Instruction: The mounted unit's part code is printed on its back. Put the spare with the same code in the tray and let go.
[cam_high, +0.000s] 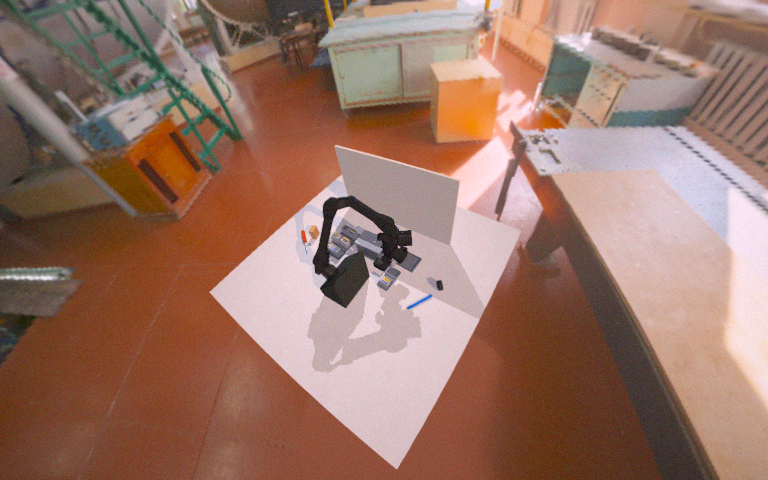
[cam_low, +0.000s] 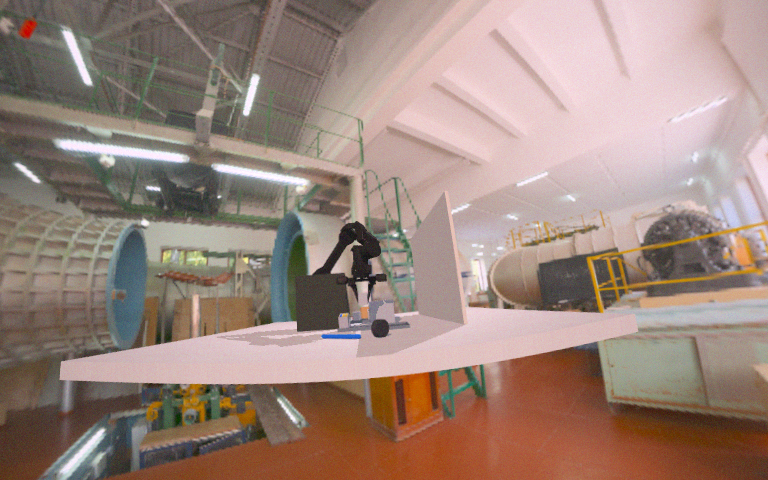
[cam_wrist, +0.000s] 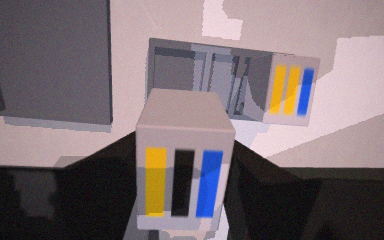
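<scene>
My gripper (cam_high: 390, 260) (cam_low: 363, 290) (cam_wrist: 181, 138) is shut on a pale grey spare (cam_wrist: 185, 112) with yellow, black and blue stripes. In the wrist view it is held above a grey rack (cam_wrist: 172, 43) (cam_high: 395, 271) with open compartments. Another spare (cam_wrist: 291, 90) with two yellow stripes and one blue stripe sits at the rack's right end. A flat dark grey slab (cam_wrist: 55, 60) (cam_high: 410, 260), perhaps the tray, lies beside the rack. A larger grey block (cam_high: 369, 243) (cam_low: 382, 310), apparently the mounted unit, stands behind the rack; its printed code is not visible.
More spares (cam_high: 344, 240) sit in grey holders near the arm's base. An upright white panel (cam_high: 399, 189) (cam_low: 441, 271) stands behind. A dark box (cam_high: 345, 281) (cam_low: 321, 302), blue stick (cam_high: 419, 301) (cam_low: 340, 336), black cylinder (cam_high: 439, 285) (cam_low: 380, 327), orange cube (cam_high: 313, 230) and red-handled tool (cam_high: 303, 236) are around.
</scene>
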